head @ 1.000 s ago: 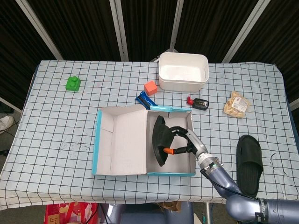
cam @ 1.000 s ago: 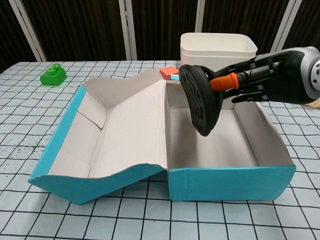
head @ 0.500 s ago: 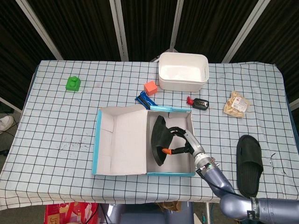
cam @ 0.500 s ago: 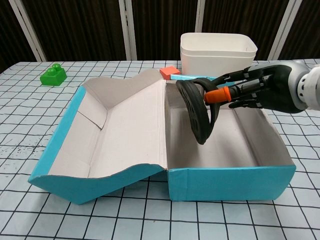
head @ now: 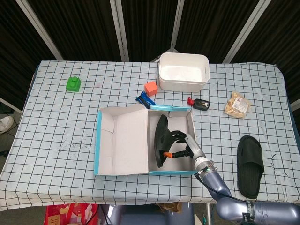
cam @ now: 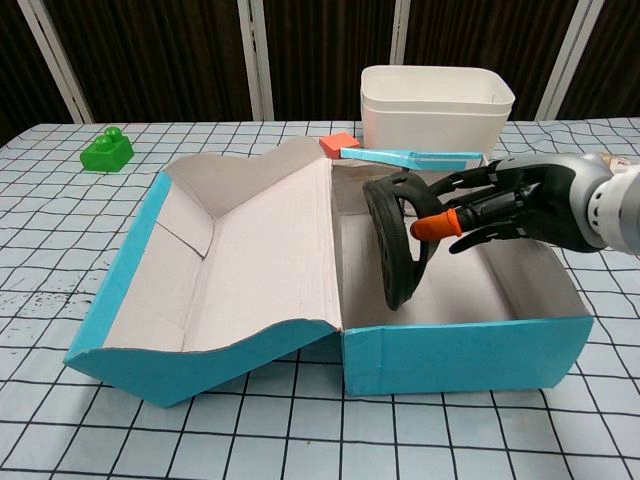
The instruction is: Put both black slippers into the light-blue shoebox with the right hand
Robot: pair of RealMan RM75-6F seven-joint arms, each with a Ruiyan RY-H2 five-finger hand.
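Inside the right-hand compartment of the open light-blue cardboard shoebox, at the centre of the checked tablecloth: one black rubber slipper, standing on edge with its sole towards the lid side, its lower rim at or just above the box floor; contact cannot be confirmed from either view. Holder: the right hand, reaching in from 5 o'clock, fingers closed around the slipper's strap, the orange-tipped thumb pressed against it. Left hand: not visible in either view. Second black rubber slipper: lying flat on the cloth at 4 o'clock of the box, well apart from it, untouched. Status, as a judgement: roughly the first half of the task is nearly done, since the first slipper is within the walls but not released; what remains is to let it go, ideally laid flat towards one side so room is left, then to fetch the second slipper and place it beside the first. Risk noted: a slipper left on edge may topple across the floor and crowd its partner.
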